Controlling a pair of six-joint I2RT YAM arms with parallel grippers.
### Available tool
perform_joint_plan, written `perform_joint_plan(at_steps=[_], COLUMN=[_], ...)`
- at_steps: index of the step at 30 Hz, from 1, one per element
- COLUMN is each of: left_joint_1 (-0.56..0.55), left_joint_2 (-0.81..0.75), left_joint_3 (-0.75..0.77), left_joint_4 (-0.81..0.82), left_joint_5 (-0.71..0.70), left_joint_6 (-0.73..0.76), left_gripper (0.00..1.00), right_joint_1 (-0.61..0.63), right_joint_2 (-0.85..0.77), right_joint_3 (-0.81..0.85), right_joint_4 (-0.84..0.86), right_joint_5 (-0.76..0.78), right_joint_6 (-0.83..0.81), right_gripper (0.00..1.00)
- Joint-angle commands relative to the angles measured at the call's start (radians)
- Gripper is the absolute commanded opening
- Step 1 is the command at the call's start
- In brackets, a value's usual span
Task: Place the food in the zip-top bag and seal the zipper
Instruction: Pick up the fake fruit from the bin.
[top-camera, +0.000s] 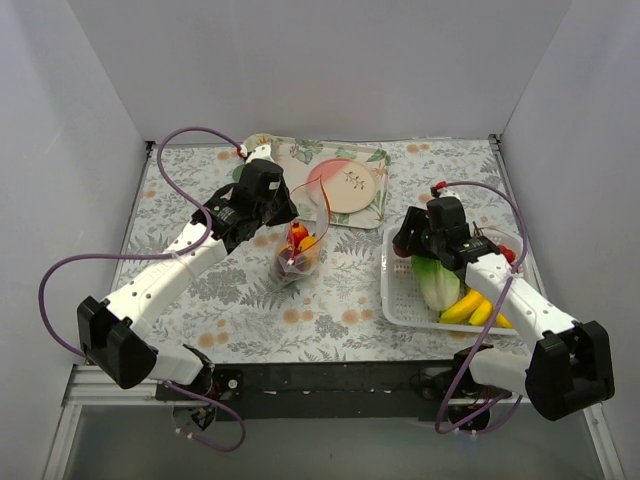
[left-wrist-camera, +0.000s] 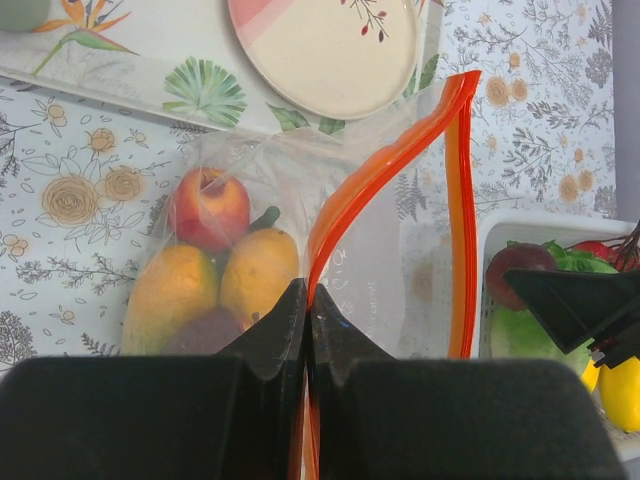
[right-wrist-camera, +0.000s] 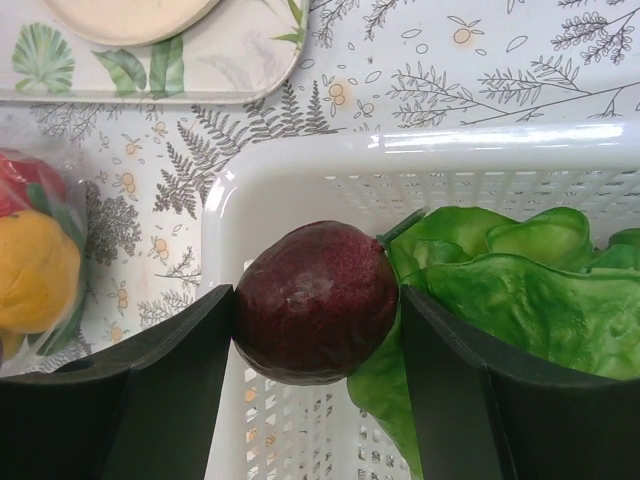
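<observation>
right wrist: dark red fruit (right-wrist-camera: 315, 303) between jaws of right gripper (right-wrist-camera: 318, 330)

Clear floppy plastic bag (left-wrist-camera: 400, 270) — thin, glossy film, its orange-red zipper strip (left-wrist-camera: 458, 200) smooth and shiny. White slotted plastic basket (right-wrist-camera: 300, 165) gleams; dark maroon round fruit (right-wrist-camera: 315, 300) — faintly pebbled, dull sheen.

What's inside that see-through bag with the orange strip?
A red apple and two yellow-orange fruits show through the bag. A dark piece sits lower, half covered by the left claw, which hides the bag's bottom.
</observation>
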Motion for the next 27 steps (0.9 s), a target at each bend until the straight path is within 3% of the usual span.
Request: perform_joint_plan(at_steps=[1, 2, 4, 13, 20, 27], left_joint_1=[0.001, 0.001, 0.001, 0.001, 0.001, 0.001], left_joint_2=[-0.012, -0.012, -0.010, -0.010, -0.004, -0.004], left_joint_3=[-0.006, -0.005, -0.006, -0.006, -0.008, -0.002], left_joint_4=[0.013, 0.016, 0.015, 0.018, 0.024, 0.021], left_joint_5=[0.006, 0.007, 0.007, 0.009, 0.021, 0.016], left_joint_6=[0.000, 0.000, 0.000, 0.000, -0.003, 0.000], left_gripper=[0.00, 0.00, 0.00, 0.00, 0.00, 0.00], right_joint_1=[-0.001, -0.001, -0.003, 0.000, 0.002, 0.016], right_joint_2=[-0.035, -0.036, -0.039, -0.019, -0.015, -0.013], right_joint_3=[-0.002, -0.002, 0.000, 0.081, 0.029, 0.090], right_joint_4=[0.031, 0.027, 0.028, -0.036, 0.025, -0.033], right_joint_5=[-0.064, -0.064, -0.064, -0.078, -0.101, -0.069], right_joint_6=[-0.031, -0.030, -0.030, -0.013, 0.023, 0.021], right_gripper=[0.49, 0.63, 0.71, 0.78, 0.76, 0.79])
